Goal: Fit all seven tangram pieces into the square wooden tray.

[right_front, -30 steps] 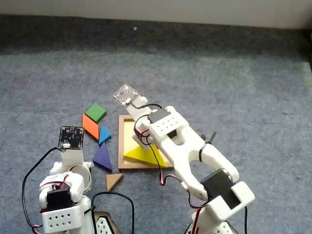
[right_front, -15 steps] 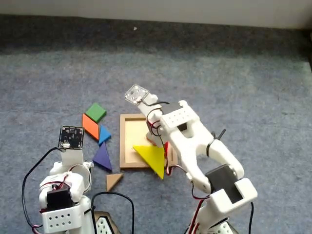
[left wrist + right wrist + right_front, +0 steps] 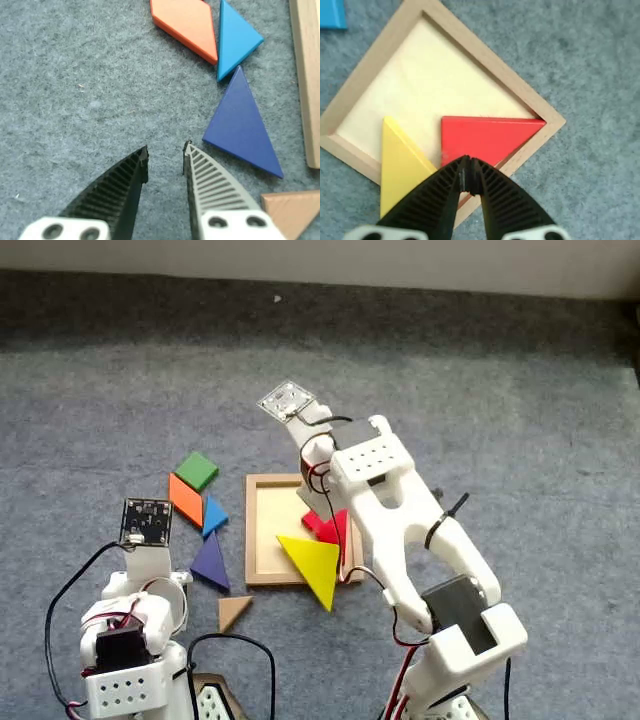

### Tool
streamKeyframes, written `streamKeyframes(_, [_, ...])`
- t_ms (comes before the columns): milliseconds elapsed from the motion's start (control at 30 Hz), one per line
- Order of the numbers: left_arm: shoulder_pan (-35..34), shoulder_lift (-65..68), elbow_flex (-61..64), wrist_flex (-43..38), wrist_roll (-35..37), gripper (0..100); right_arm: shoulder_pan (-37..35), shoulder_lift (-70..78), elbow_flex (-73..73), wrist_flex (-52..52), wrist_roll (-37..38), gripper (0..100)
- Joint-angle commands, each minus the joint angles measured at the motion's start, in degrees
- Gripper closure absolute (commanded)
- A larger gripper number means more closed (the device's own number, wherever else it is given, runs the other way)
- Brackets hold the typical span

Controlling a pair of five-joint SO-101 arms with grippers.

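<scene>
The square wooden tray [image 3: 262,530] lies mid-table. A red triangle [image 3: 330,527] rests inside it by the right rim. The yellow triangle [image 3: 314,566] lies askew, one corner poking out over the tray's near rim. In the right wrist view my right gripper [image 3: 469,176] hangs shut and empty just above the red triangle [image 3: 487,137] and the tray rim [image 3: 540,107], beside the yellow triangle [image 3: 400,160]. My left gripper [image 3: 165,152] is open over bare carpet, close to the dark blue triangle [image 3: 242,127].
Left of the tray lie a green square [image 3: 197,469], an orange parallelogram [image 3: 185,498], a light blue triangle [image 3: 213,514], the dark blue triangle [image 3: 210,562] and a tan triangle [image 3: 234,611]. The right arm [image 3: 390,510] reaches over the tray's right side.
The right arm has swung right and farther back. The yellow triangle turned and slid toward the tray's near right corner, uncovering the red triangle. The left arm kept still.
</scene>
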Motion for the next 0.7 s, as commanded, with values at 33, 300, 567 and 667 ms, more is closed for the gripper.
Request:
streamKeyframes(33, [-1.01, -1.71, 1.10, -0.97, 0.35, 87, 0.48, -0.75, -5.14, 10.86, -1.05, 99.0])
streamKeyframes(300, [-1.01, -1.71, 1.10, -0.97, 0.35, 87, 0.31, -0.31, -4.88, 18.42, -1.05, 99.0])
streamKeyframes(567, [-1.01, -1.71, 1.10, -0.97, 0.35, 87, -0.75, 6.11, -3.91, 18.51, -0.79, 99.0])
streamKeyframes(667, [-1.01, -1.71, 1.10, -0.97, 0.35, 87, -1.80, 8.57, -3.91, 18.59, -0.79, 99.0])
